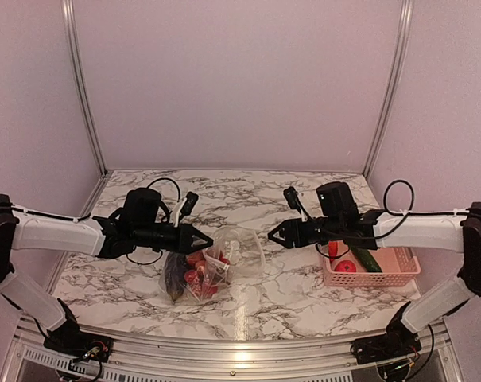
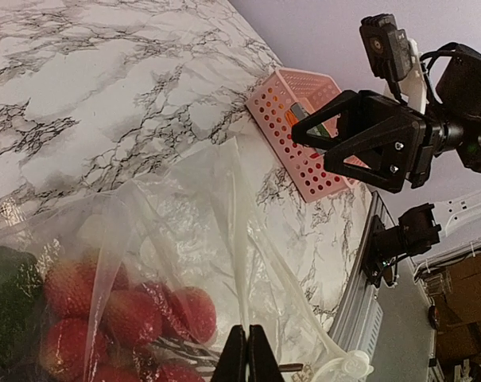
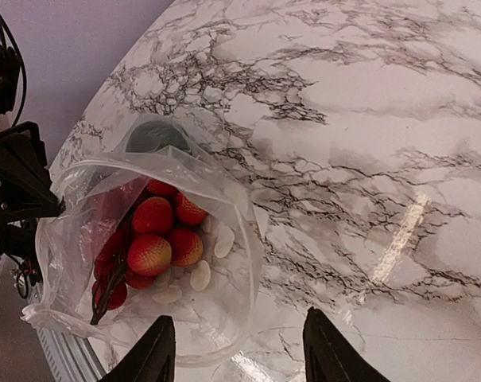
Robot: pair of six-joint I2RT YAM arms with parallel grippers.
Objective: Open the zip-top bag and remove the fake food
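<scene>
Zip-top bag (image 1: 216, 267) lies on the marble table (image 1: 304, 199), front and centre between the two arms, its mouth open and raised toward the right; fake food (image 3: 154, 239) sits inside, a cluster of red pieces with a dark green piece at the far end.

Left arm (image 1: 57, 233) reaches in low from the left, forearm near level, wrist pointed right; left gripper (image 2: 246, 354) is clamped tight, fingers pressed together on the bag's clear film at the near side of the mouth.

Right arm (image 1: 419, 229) reaches in from the right at like height, wrist pointed left; right gripper (image 1: 273, 235) has its jaws parted and grasps nothing; its tips are near the bag's mouth but apart from it; the wrist view shows both fingers (image 3: 157, 354) spread above the open rim.

Pink basket (image 1: 383, 278) stands on the table to the right, below the right forearm; it holds a red piece (image 1: 345, 266) and a cucumber (image 1: 367, 259).
</scene>
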